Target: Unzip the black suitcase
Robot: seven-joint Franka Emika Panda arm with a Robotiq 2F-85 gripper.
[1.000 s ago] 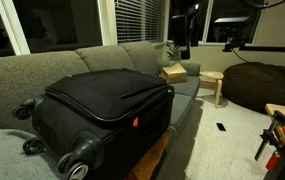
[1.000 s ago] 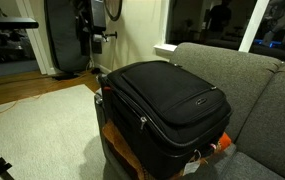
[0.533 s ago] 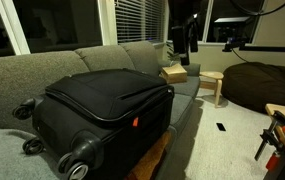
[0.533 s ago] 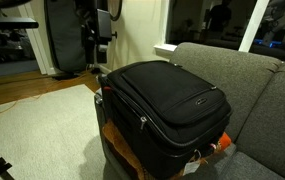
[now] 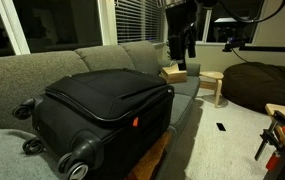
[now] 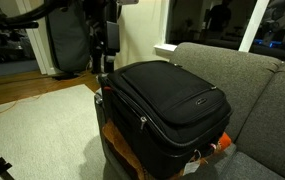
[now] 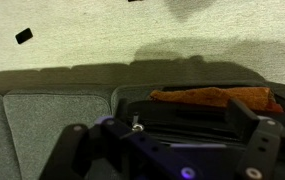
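The black suitcase (image 5: pixel 102 105) lies flat on the grey couch (image 5: pixel 22 70). In an exterior view its wheels (image 5: pixel 80 160) face the camera and a small red tag (image 5: pixel 136 122) shows on the near side wall. My pincer (image 5: pixel 183 47) hangs in the air above the suitcase, near its far end, with its jaws spread wide and gripping nothing. Roughly beneath the pincer in that view, a cardboard box (image 5: pixel 173 72) sits on the couch seat. A light wooden stool (image 5: pixel 213 80) stands on the floor just past the box, and a dark brown beanbag (image 5: pixel 262 85) lies farther off. A small black object (image 5: pixel 221 126) lies on the pale carpet (image 5: pixel 237 145), too small for me to name. Something brown and cloth-like (image 6: pixel 122 156) shows under the suitcase's lower edge, mostly hidden by the case. In the wrist view the pincer (image 7: pixel 167 150) is a dark blur along the bottom, both fingers cut off by the frame. Above it I see the suitcase rim, an orange-brown strip (image 7: pixel 217 97) I cannot identify, and a small pale metal tab (image 7: pixel 137 123). The tab may be a zip pull, but it is too blurred to be sure.
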